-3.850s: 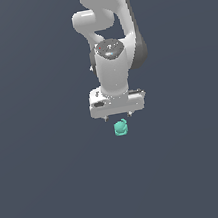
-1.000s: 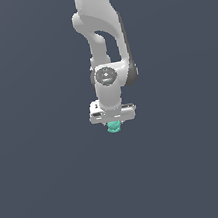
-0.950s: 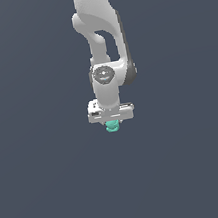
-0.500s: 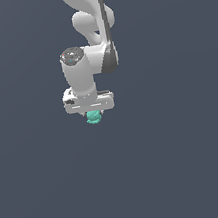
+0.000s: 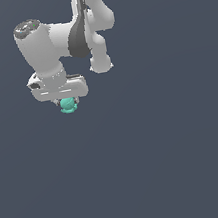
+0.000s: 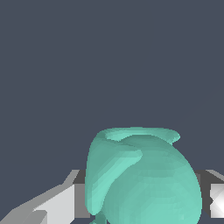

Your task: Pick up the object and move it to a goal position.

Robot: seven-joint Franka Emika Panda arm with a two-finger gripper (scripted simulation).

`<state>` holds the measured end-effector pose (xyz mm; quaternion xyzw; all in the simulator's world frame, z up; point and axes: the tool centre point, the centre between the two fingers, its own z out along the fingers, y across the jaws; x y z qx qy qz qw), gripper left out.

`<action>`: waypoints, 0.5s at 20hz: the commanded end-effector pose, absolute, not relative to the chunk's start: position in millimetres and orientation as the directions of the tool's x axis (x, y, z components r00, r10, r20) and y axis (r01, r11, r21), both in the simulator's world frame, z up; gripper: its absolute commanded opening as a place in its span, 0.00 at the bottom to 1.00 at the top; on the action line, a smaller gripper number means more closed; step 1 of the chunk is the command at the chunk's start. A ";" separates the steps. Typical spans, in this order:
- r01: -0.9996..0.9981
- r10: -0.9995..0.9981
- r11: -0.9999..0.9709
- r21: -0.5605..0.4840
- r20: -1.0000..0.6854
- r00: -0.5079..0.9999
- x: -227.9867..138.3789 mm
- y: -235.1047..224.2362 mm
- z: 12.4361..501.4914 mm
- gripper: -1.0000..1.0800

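The object (image 5: pixel 68 105) is a small teal-green rounded lump hanging just under the white hand of the arm, at the exterior view's upper left. My gripper (image 5: pixel 67 104) is shut on it, its short fingers mostly hidden behind the lump. In the wrist view the object (image 6: pixel 142 179) fills the lower middle, a rounded teal body with a rim on its far side, and a grey-white finger (image 6: pixel 57 205) presses against one side of it while another finger (image 6: pixel 216 199) shows at the opposite edge.
The white arm (image 5: pixel 75 33) bends over from the top of the exterior view. A plain dark grey-blue ground (image 5: pixel 156 163) lies all around.
The arm has swung toward the exterior view's left and risen, carrying the teal object with it. The gripper has closed on the object.
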<state>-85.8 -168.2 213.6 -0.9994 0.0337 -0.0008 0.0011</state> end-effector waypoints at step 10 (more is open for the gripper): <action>-0.066 -0.066 -0.998 0.000 0.000 0.998 -96.9 -220.3 256.1 0.00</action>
